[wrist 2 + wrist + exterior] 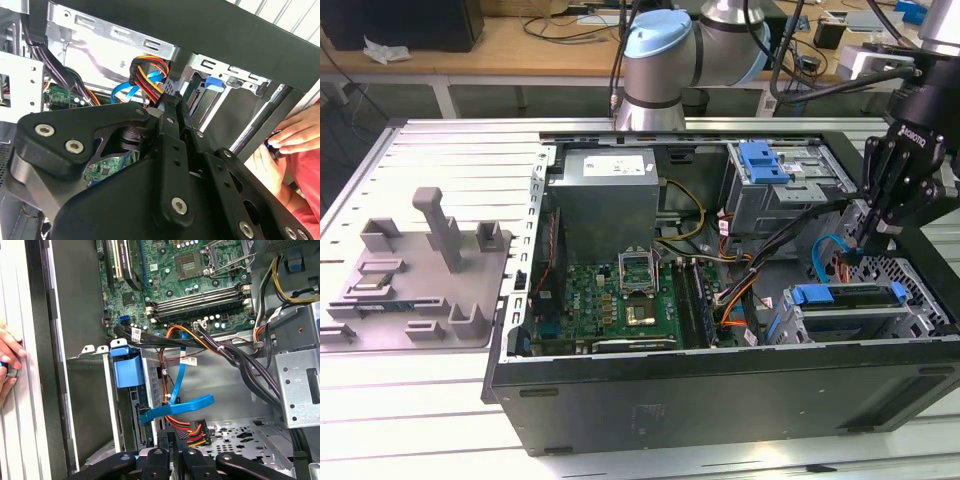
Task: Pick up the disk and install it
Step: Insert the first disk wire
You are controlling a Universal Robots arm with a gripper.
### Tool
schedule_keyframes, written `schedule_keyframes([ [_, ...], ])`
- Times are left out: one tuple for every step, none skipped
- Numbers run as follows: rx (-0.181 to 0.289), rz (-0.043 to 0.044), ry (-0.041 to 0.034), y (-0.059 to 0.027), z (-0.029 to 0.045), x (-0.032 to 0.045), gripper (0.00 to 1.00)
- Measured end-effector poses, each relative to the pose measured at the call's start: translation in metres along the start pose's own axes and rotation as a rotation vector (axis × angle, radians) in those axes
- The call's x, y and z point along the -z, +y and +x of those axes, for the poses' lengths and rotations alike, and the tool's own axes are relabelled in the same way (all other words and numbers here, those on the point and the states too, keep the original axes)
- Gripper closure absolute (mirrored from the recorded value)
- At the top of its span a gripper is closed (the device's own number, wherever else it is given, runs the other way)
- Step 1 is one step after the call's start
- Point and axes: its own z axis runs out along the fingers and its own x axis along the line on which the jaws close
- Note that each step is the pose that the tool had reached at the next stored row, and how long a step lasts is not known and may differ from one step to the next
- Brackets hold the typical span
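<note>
One disk (850, 297) in play. Sits in the lower drive cage (840, 325), at the corner of the open case (720, 385) on the exterior view's right, apparently on edge, blue carrier rail round it. Long axis across the exterior view, roughly parallel to the case's near wall. Looks seated in the bay rather than loose; judgement only, insertion depth not readable.

Pincer (857, 250) hanging inside the case, just behind the disk, tips pointing down near the cage's inner side. Fingers (172, 125) nearly closed in both wrist views, most likely something thin clamped between them. No contact with the disk visible.

First wrist view: disk (129, 372) just beside the pincer (170, 434), connector edge turned toward the tips. Blue cable (180, 405) looping between them, one end lying at that edge; cannot tell if plugged. Red-yellow power leads (192, 430) right next to the tips.

Key relation: small sideways offset from tips to the disk's connector end, disk's length running away from the pincer into the cage. Single arm, so no nearer-side question.

Person's hand (7, 360) at the case's rim, well apart from the pincer.
</note>
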Motion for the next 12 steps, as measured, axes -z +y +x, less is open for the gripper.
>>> schedule_keyframes([
  [0.003, 0.0013, -0.0031, 0.0004, 0.002, -0.0004, 0.84],
  [0.004, 0.002, -0.0051, 0.0006, 0.0033, -0.0007, 0.84],
  [0.006, 0.0028, -0.0069, 0.0008, 0.0044, -0.0009, 0.84],
  [0.01, 0.0041, -0.0096, 0.0009, 0.0061, -0.0013, 0.84],
  [0.014, 0.0051, -0.0122, 0.0011, 0.0077, -0.0016, 0.84],
  [0.016, 0.0059, -0.0139, 0.0013, 0.0087, -0.0019, 0.84],
  [0.02, 0.0068, -0.0156, 0.0015, 0.0099, -0.0021, 0.84],
  [0.024, 0.0079, -0.017, 0.0017, 0.0111, -0.0025, 0.84],
  [0.027, 0.0089, -0.0178, 0.0019, 0.012, -0.0027, 0.84],
  [0.031, 0.01, -0.0183, 0.0022, 0.0129, -0.0029, 0.84],
  [0.036, 0.0114, -0.0186, 0.0025, 0.0137, -0.0031, 0.84],
  [0.044, 0.0131, -0.0185, 0.0028, 0.0143, -0.0033, 0.84],
])
